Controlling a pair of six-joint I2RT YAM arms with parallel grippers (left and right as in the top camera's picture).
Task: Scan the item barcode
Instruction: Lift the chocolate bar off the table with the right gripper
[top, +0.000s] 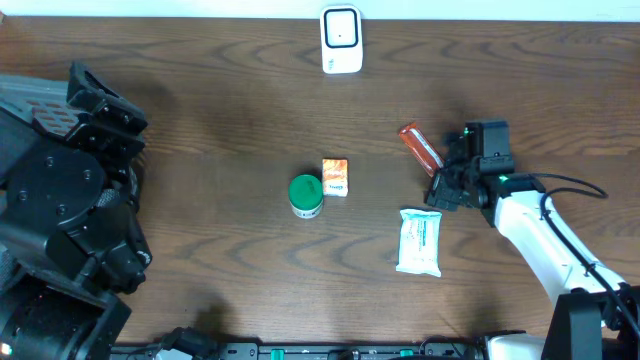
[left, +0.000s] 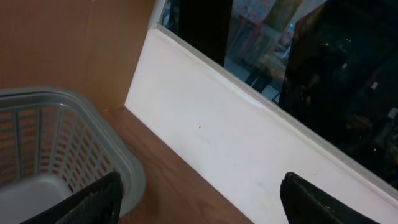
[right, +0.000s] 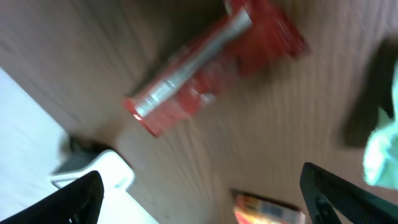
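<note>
Fingers of the right gripper (right: 202, 180) sit closest to the lens in the right wrist view, one at each lower corner. They are spread wide with nothing between them. Just ahead of them the red packet (right: 211, 65) lies flat on the dark wood-grain table (right: 298, 124). It is set on a slant and has a silvery strip along it. This view is blurred, so the packet's print cannot be read. Past the packet's lower end, the white barcode scanner (right: 99, 171) shows at the table's far edge. An orange carton (right: 267, 208) shows at the bottom edge and a white wipes pack (right: 380, 152) at the right edge.

Overhead, the right gripper is on the right half of the table, just beside the red packet and to its right. They do not touch. The wipes pack lies near the gripper, toward the front edge. A green-lidded jar (top: 306, 195) and the orange carton stand close together at mid-table. The barcode scanner stands at the centre of the far edge, well apart from the red packet.

The left arm (top: 60, 210) is folded at the left edge of the table. The left gripper (left: 202, 180) is also spread and empty. A grey plastic basket (left: 74, 124) shows behind one of its fingers, and a white ledge (left: 236, 137) lies ahead of it.
</note>
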